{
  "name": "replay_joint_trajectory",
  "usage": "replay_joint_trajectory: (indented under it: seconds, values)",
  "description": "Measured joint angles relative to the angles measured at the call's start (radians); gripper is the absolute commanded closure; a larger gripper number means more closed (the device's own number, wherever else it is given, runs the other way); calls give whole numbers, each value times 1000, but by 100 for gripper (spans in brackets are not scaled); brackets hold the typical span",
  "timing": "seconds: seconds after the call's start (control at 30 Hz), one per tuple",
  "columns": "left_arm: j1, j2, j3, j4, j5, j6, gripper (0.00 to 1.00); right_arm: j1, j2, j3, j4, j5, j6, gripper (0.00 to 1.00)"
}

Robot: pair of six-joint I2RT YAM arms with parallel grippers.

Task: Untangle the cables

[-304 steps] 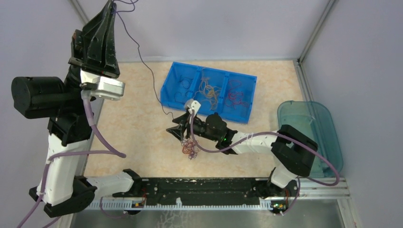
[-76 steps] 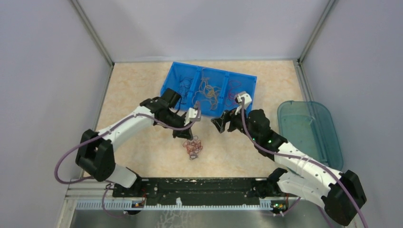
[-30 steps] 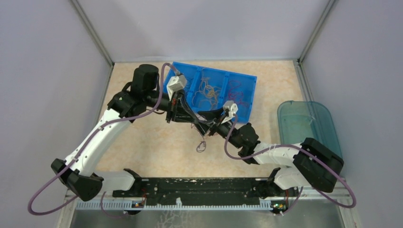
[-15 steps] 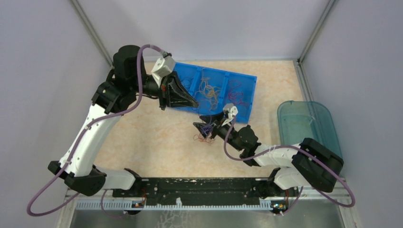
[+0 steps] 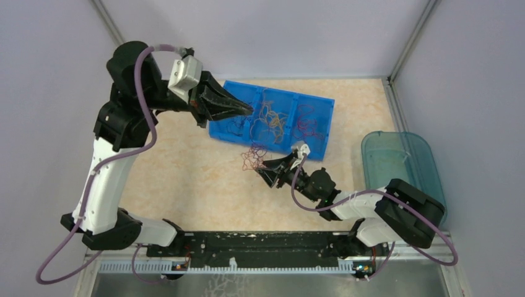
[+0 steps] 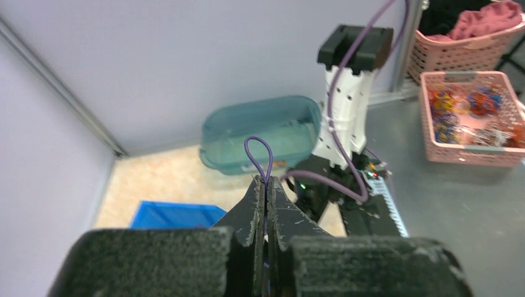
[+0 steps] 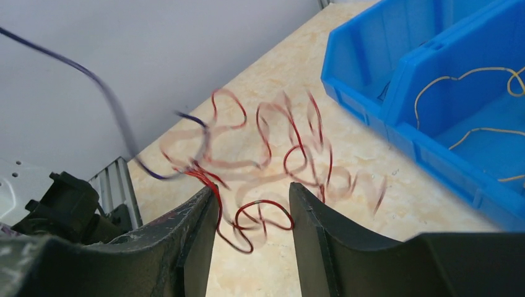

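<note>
Beige tabletop (image 5: pixel 186 179) under cables (image 5: pixel 252 158) — lilac walls (image 5: pixel 278 37) around.

Beige table (image 5: pixel 186 179) bears blue bin (image 5: pixel 326 133), teal tub (image 5: pixel 408 161).

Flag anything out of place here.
A tangle of red cables is outside the blue bin, blurred between the right gripper's open fingers, while other strands lie in its compartments. One purple strand is pinched in the raised left gripper.
</note>
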Motion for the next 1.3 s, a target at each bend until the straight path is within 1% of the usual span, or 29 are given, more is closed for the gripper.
replay_joint_trajectory:
  seconds: [0.3,0.4,0.47,0.57,0.7,0.77,0.9,1.0,1.17,1.3]
  values:
    - [0,2,153,85,-103,18,100,14,88,-6,21,-11,55,56]
    - [0,-5,171,102,-125,37,100,15,90,-13,30,-14,66,56]
    - [0,-18,162,104,-138,60,100,16,63,-24,18,-11,67,56]
    - [0,-55,107,110,-172,114,100,18,-40,-25,-74,-5,47,53]
    - [0,-94,32,129,-247,203,100,19,-173,-24,-179,4,24,45]
    - [0,-105,0,140,-313,258,100,19,-230,-24,-233,14,16,43]
    - [0,-110,-71,174,-467,342,100,19,-338,-24,-340,56,-5,42]
    - [0,-101,-126,207,-571,386,100,19,-384,-24,-393,96,-19,41]
    - [14,-94,-292,296,-730,437,100,19,-403,-22,-465,165,-29,41]
    - [73,-72,-444,368,-803,438,100,19,-407,-22,-508,209,-29,41]
